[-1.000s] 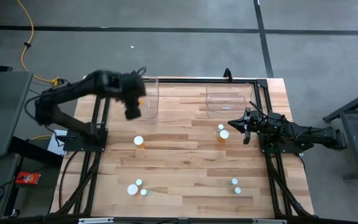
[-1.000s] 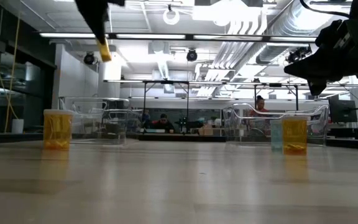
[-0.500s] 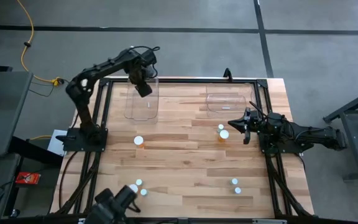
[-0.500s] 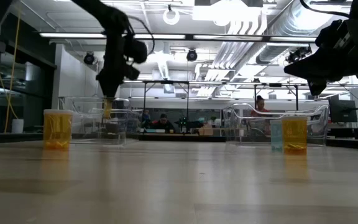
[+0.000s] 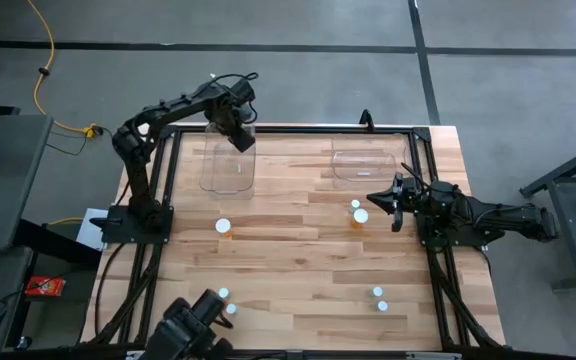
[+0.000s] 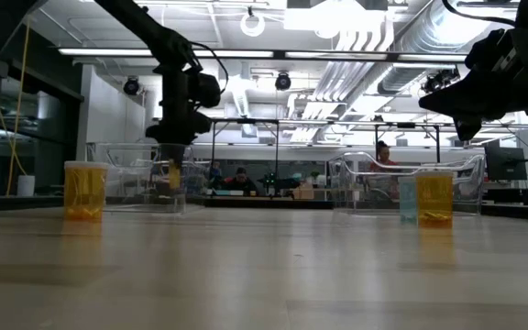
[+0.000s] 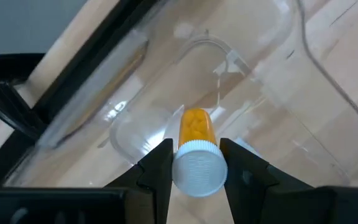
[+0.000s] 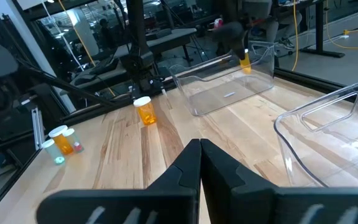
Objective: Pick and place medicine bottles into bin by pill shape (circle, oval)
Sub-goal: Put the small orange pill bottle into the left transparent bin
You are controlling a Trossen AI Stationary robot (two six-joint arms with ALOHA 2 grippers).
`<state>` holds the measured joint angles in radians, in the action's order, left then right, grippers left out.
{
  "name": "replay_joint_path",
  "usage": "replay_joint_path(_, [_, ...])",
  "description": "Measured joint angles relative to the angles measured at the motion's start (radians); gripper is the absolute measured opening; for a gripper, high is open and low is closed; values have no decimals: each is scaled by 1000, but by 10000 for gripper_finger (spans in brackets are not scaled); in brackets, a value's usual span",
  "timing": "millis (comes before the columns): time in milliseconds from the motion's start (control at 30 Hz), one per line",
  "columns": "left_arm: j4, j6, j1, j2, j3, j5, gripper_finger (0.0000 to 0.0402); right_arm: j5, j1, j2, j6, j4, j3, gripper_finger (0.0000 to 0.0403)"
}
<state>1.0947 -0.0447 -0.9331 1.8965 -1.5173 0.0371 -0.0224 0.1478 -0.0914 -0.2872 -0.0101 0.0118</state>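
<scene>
Left gripper clamps an amber white-capped bottle over the clear left bin; right gripper shut, empty

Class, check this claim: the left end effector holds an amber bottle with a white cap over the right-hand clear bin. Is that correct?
Not quite. The left end effector holds the amber bottle over the left-hand clear bin, not the right-hand one, as the high view shows.

L arm reaching far, fingers clamped; R fingers closed.
</scene>
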Motion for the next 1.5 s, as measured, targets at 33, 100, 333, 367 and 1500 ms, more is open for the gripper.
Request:
replay_joint_path(33, [-3,1,4,0,4,1,106,0,0,0,0,0,0,0])
replay_joint_path(100, [-11,16,13,0,14,6,106,0,0,0,0,0,0,0])
replay_joint_path(333, [-70,136,37,0,40,21,106,0,0,0,0,0,0,0])
replay_joint_path(367, [-81,149,42,0,44,32,106,0,0,0,0,0,0,0])
replay_joint_path(1500, [-79,218,57,0,49,59,106,0,0,0,0,0,0,0])
